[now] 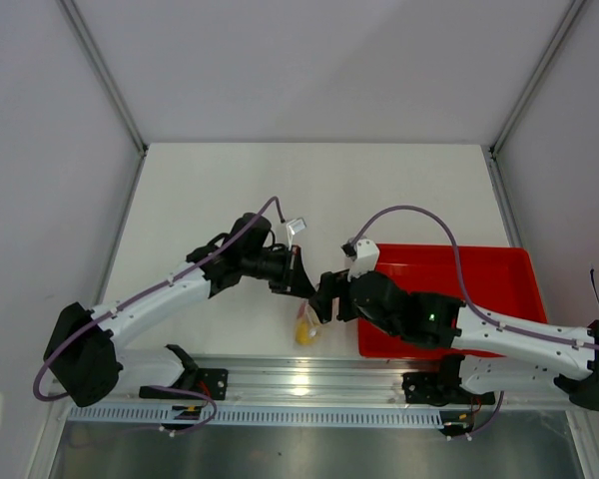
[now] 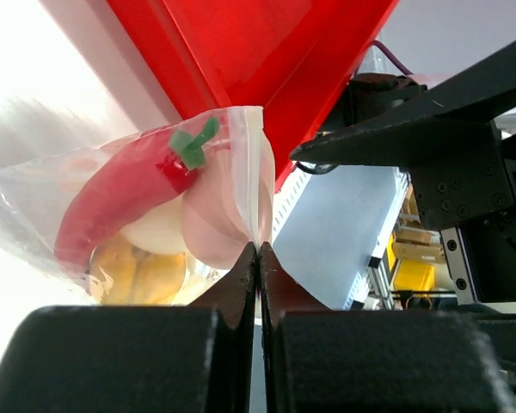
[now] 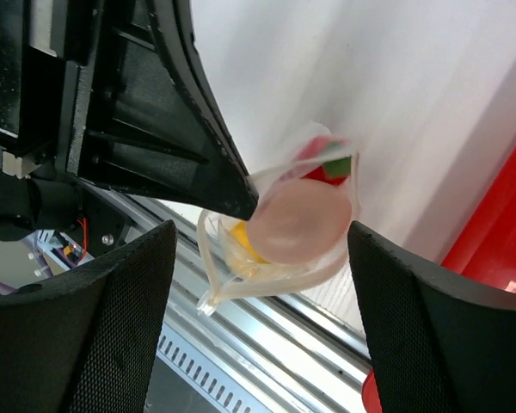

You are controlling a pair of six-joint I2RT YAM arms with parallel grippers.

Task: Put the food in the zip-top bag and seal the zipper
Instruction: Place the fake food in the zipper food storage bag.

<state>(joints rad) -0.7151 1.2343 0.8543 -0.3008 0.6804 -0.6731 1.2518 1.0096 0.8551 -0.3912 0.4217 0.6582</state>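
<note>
The zip-top bag point(image 1: 306, 325) hangs off the table below my left gripper point(image 1: 298, 283), which is shut on its mouth edge point(image 2: 250, 163). The zipper strip looks pale here, not red. Inside the bag are a whitish egg point(image 2: 155, 234), a pinkish round piece point(image 2: 211, 231), a yellow piece point(image 2: 144, 272) and a red chili pepper point(image 2: 120, 194). My right gripper point(image 1: 325, 299) is open and empty. Its fingers point(image 3: 112, 318) stand either side of the bag point(image 3: 279, 249) without touching it. The bag's mouth gapes toward the right wrist camera.
The red tray point(image 1: 479, 289) lies at the right, close behind the bag; it also shows in the left wrist view point(image 2: 241, 60). An aluminium rail point(image 1: 309, 377) runs along the near table edge under the bag. The two grippers are almost touching.
</note>
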